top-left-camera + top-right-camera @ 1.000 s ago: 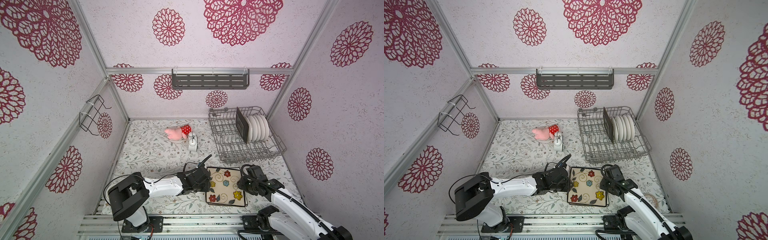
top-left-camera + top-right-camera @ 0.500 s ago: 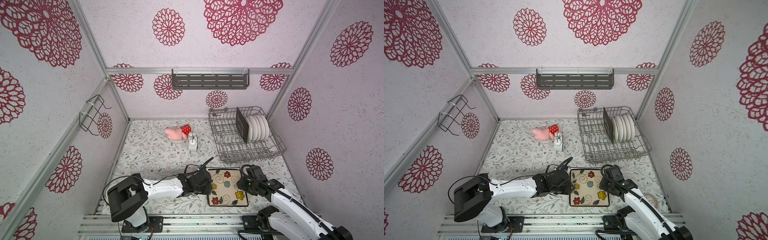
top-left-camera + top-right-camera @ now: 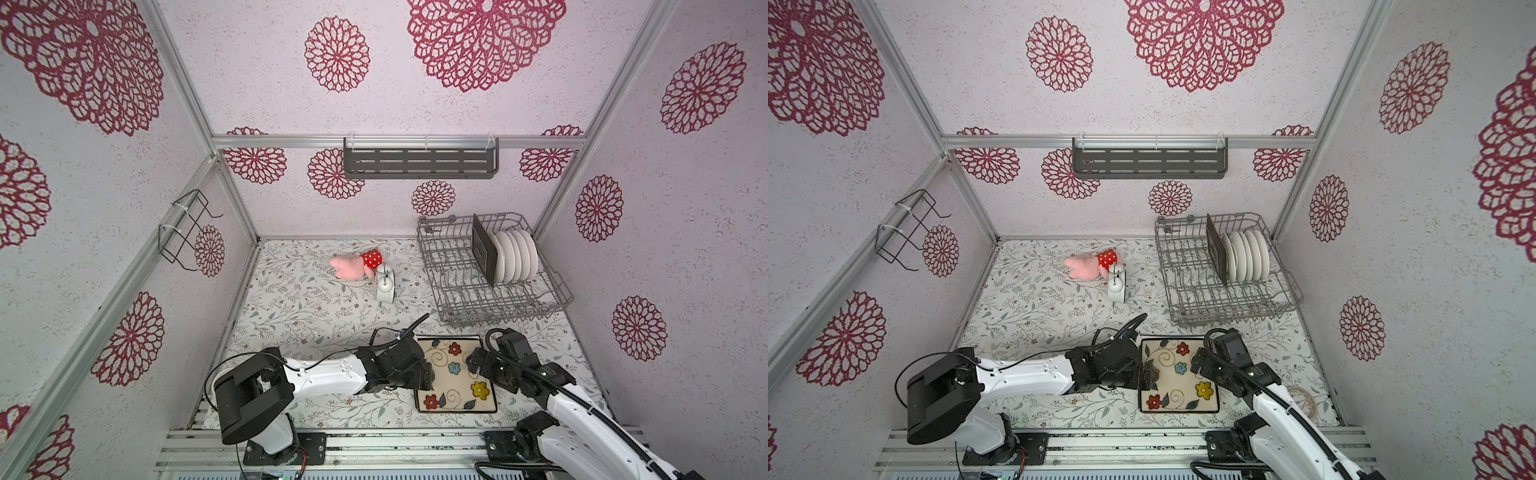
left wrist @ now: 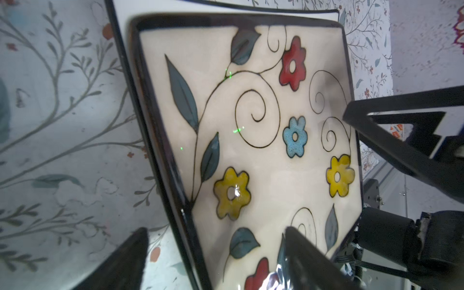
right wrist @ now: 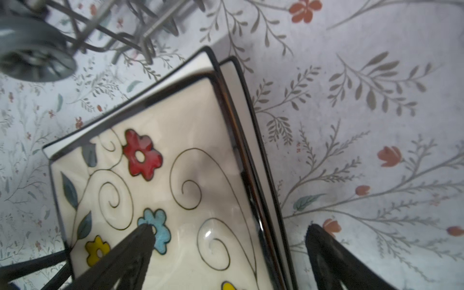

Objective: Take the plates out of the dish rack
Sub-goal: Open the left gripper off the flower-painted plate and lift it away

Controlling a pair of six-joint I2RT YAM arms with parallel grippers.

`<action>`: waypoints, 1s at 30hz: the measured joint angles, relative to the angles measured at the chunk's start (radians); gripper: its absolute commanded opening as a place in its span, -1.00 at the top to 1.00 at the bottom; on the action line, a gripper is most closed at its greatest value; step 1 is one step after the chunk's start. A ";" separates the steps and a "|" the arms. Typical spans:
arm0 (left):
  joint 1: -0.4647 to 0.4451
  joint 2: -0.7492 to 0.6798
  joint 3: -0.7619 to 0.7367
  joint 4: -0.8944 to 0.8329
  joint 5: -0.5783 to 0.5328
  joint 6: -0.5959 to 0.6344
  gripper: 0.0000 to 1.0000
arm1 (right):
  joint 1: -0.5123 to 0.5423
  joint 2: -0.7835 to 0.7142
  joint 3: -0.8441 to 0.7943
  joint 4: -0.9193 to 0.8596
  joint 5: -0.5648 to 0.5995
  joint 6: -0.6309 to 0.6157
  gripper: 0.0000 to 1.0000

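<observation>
Flanking the flowered plate (image 3: 455, 375), both released: left end effector (image 3: 428, 371), right end effector (image 3: 473, 365); dish rack (image 3: 459, 266) just beyond.

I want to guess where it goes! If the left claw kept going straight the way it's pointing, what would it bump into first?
Probably the right claw. The left claw points across the flowered plate, jaws open astride its near edge, and the right claw sits at the far edge. Height is hard to judge.
</observation>
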 measured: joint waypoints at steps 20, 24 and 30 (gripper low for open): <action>0.118 -0.549 0.060 -0.152 -0.460 0.387 -0.95 | 0.011 -0.031 0.326 0.135 0.183 -0.398 -0.98; 0.190 -0.700 0.005 -0.122 -0.549 0.488 -0.95 | 0.011 0.000 0.344 0.274 0.290 -0.581 -0.98; 0.308 -0.792 0.038 -0.217 -0.609 0.594 -0.95 | -0.029 0.169 0.369 0.421 0.302 -0.702 -0.98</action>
